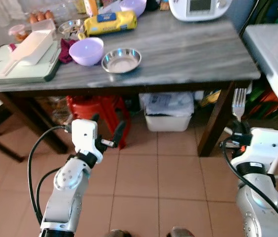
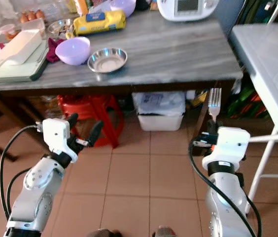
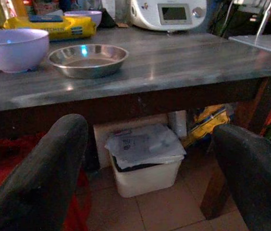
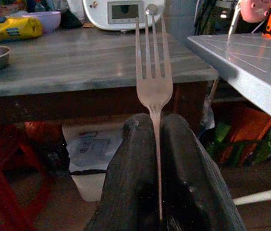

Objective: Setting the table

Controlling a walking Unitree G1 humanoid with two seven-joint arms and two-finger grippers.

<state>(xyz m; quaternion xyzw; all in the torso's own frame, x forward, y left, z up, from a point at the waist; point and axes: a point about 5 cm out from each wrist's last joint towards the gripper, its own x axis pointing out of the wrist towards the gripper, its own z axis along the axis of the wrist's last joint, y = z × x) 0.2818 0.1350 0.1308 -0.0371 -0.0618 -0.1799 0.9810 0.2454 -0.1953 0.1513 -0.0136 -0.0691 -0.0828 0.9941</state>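
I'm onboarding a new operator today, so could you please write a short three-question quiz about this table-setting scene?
1. True or false: the right gripper holds a fork with its tines pointing up.
2. Which sits right beside the steel dish on the grey table? A) a lilac bowl B) a red kettle C) a black frying pan
3. Fill in: the left gripper has its fingers ____ and holds nothing.

Key: 1 true; 2 A, the lilac bowl; 3 open.
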